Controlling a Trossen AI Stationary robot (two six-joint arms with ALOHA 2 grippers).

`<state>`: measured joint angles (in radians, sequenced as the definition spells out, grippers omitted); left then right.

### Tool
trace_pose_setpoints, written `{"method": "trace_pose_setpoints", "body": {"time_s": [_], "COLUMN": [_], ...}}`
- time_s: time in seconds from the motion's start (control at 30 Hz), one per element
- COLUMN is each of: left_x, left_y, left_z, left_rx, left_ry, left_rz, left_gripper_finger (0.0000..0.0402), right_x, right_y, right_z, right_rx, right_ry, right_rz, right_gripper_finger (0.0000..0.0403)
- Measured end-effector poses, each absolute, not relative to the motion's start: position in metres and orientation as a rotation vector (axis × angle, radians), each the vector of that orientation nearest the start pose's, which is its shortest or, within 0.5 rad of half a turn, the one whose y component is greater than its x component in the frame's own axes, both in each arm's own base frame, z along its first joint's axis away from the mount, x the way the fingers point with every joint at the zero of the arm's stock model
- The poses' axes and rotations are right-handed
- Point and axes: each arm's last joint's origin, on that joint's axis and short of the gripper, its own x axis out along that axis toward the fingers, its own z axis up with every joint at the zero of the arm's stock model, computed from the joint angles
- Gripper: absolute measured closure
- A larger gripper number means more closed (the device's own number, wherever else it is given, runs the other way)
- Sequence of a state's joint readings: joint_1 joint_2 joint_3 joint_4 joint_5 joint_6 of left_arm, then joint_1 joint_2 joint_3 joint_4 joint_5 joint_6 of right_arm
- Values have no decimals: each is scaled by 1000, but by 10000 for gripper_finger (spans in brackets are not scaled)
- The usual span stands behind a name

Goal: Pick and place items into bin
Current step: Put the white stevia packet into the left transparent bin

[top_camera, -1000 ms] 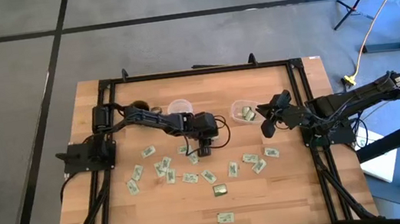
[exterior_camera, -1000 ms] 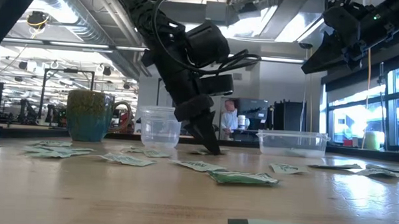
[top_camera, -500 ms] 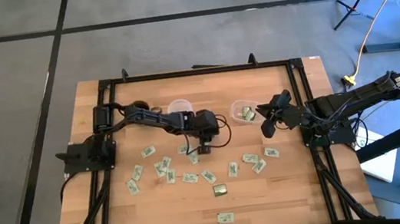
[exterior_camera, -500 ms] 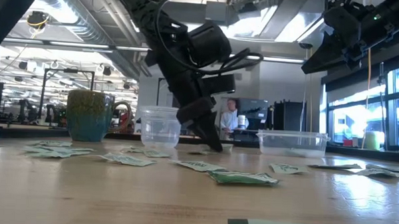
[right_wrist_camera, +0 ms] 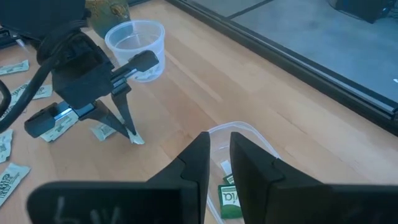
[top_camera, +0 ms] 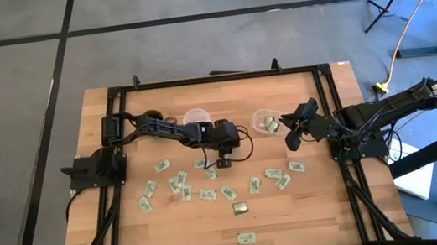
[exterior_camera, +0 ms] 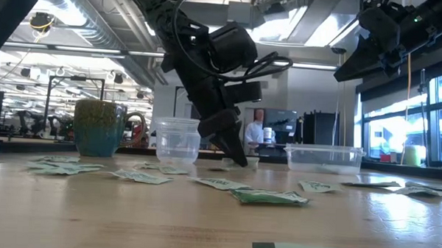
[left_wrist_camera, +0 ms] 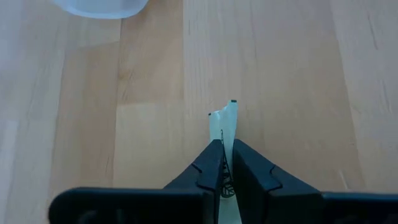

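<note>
Near the middle of the high view, a bit below center: that's where the action is.
Left gripper [top_camera: 219, 164]: fingers pinched tight on one packet [left_wrist_camera: 226, 122], which sticks up on edge between the tips; low down, tips just about at table level in the low view.
Right gripper [top_camera: 293, 141]: parked up in the air right of center, just beside the bin; fingers nearly together with a thin gap, nothing in them.
Bin [top_camera: 256, 123]: clear tub, center-right, already has a couple of packets inside.
Loose packets [top_camera: 208, 195]: scattered across the lower-middle of the frame, one darker one [top_camera: 241, 208] near the bottom, another lone one below it.
Clear cup [top_camera: 195, 117]: just above the left gripper, looks empty.
Mug [exterior_camera: 99, 127]: green, left side of the low view.
Table [top_camera: 133, 244]: light wood.
</note>
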<state>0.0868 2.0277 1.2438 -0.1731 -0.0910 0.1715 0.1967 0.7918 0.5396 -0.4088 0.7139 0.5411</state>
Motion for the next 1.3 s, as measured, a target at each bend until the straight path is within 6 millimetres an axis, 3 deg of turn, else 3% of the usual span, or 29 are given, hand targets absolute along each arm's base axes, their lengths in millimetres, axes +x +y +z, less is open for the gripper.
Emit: {"method": "trace_pose_setpoints", "body": {"time_s": [0.2,0.53,0.67,0.9,1.1,1.3], "left_x": [406,417,415,385,356,326], "left_y": [38,40,43,48,55,61], "left_z": [135,165,191,227,261,264], "left_rx": [180,249,318,314,219,150], "left_ry": [986,1029,1108,1232,1179,1155], "left_rz": [80,87,182,277,366,403], "left_gripper_finger": [374,377,379,378,379,379], "right_x": [158,158,158,157,157,157], "right_y": [12,12,12,12,12,12], "right_z": [233,233,233,232,232,232], "right_rx": [219,219,217,212,211,210], "right_ry": [444,445,449,460,461,461], "right_rz": [-639,-639,-640,-643,-643,-643], "right_gripper_finger": [336,336,336,336,336,336]}}
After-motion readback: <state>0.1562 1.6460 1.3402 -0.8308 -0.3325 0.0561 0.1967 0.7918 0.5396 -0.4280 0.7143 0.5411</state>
